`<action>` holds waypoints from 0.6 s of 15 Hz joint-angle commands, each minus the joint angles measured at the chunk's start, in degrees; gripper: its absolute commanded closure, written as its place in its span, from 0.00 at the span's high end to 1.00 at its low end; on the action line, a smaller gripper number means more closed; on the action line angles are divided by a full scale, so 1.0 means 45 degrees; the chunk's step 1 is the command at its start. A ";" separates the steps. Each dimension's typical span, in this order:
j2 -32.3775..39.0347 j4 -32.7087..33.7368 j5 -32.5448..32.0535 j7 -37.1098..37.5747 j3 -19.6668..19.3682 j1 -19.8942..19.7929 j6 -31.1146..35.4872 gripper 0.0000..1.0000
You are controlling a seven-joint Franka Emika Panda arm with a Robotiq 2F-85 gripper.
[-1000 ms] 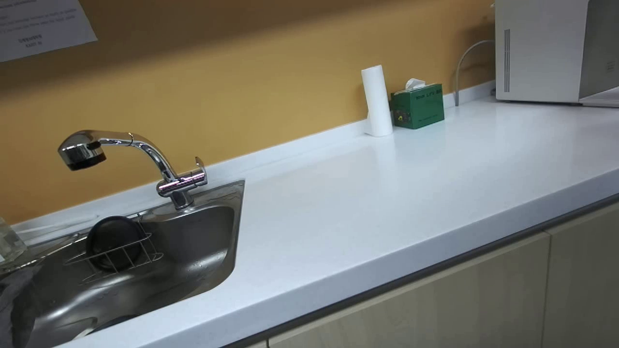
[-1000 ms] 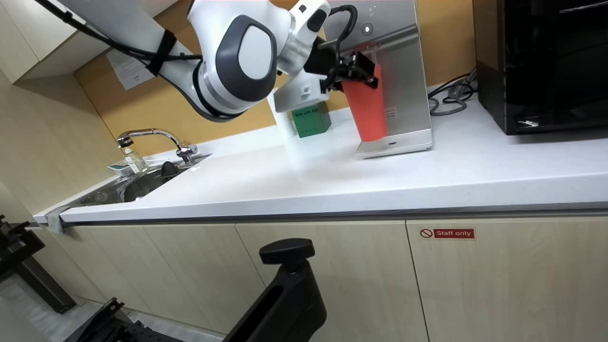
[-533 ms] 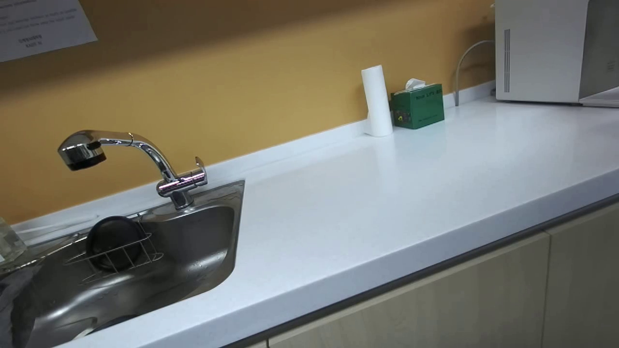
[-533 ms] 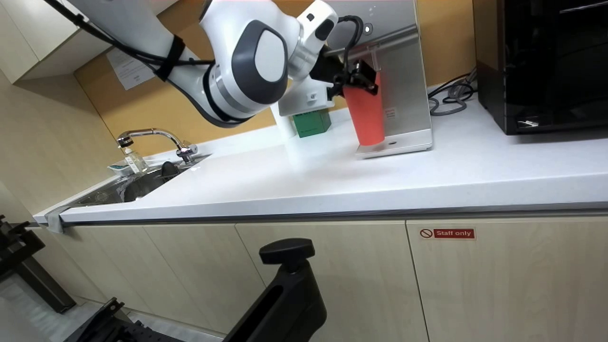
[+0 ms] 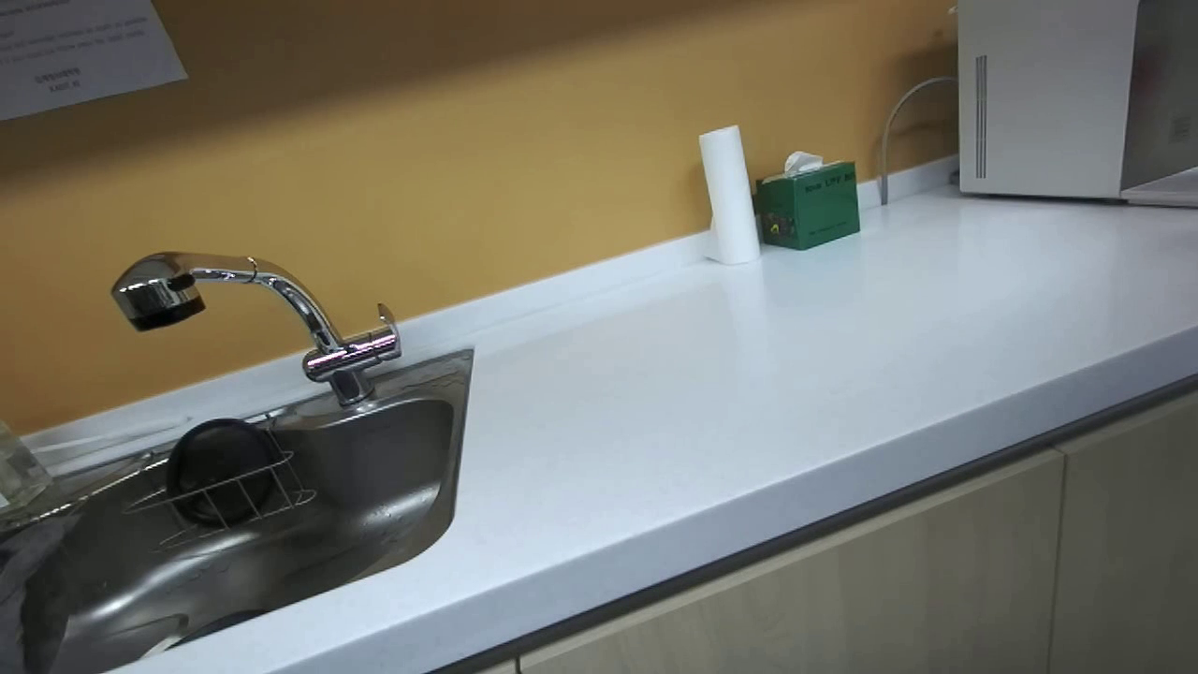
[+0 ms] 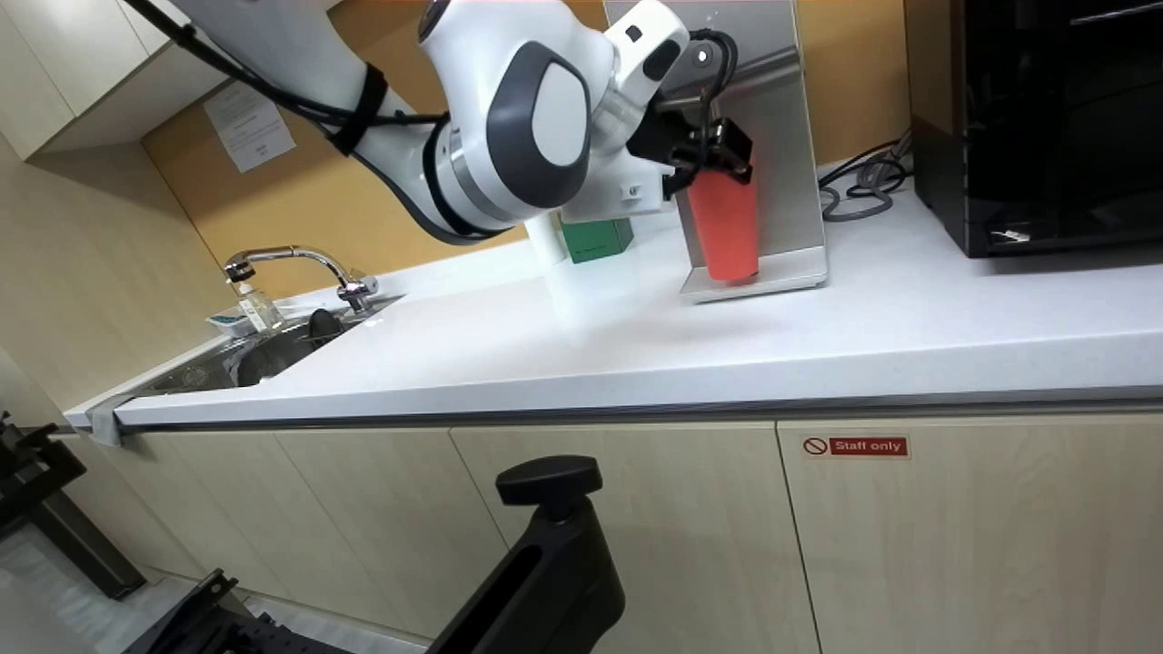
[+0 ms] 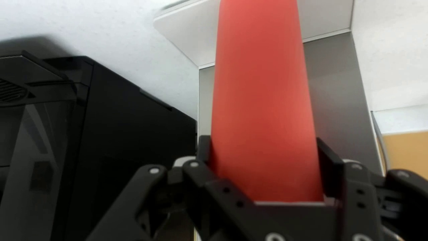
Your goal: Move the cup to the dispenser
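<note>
The tall red cup [image 6: 727, 227] is in my gripper [image 6: 718, 162], held near its rim and roughly upright. In the wrist view the two fingers [image 7: 264, 155] press on both sides of the red cup [image 7: 260, 100]. The silver dispenser [image 6: 787, 182] stands right behind the cup, and its grey front panel [image 7: 337, 83] also shows in the wrist view. The cup's bottom appears over the dispenser's base plate [image 6: 795, 266]; I cannot tell whether it touches. The dispenser's side [image 5: 1044, 103] shows in an exterior view, where the cup and gripper are out of view.
A black appliance [image 6: 1063, 136] stands right of the dispenser, with cables [image 6: 877, 182] between them. A green tissue box [image 5: 824, 206] and a paper towel roll [image 5: 732, 197] stand by the wall. A sink [image 5: 374, 468] with a faucet [image 5: 299, 300] is at the far end.
In an exterior view the gripper and cup have moved right and somewhat down, so the cup's bottom is now over the base plate. The grip on the cup stays the same.
</note>
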 commanded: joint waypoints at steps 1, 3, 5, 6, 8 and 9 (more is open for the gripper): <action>0.0598 0.0585 -0.0379 0.0047 0.0968 -0.1112 0.0000 0.48; 0.0815 0.0672 -0.0412 -0.0091 0.1366 -0.1573 0.0000 0.48; 0.1007 0.0714 -0.0472 -0.0248 0.1727 -0.1974 0.0000 0.48; 0.1080 0.0706 -0.0498 -0.0369 0.1876 -0.2130 0.0000 0.48; 0.1192 0.0643 -0.0553 -0.0797 0.2019 -0.2253 0.0000 0.48; 0.1180 0.0580 -0.0507 -0.1149 0.1893 -0.2120 0.0000 0.48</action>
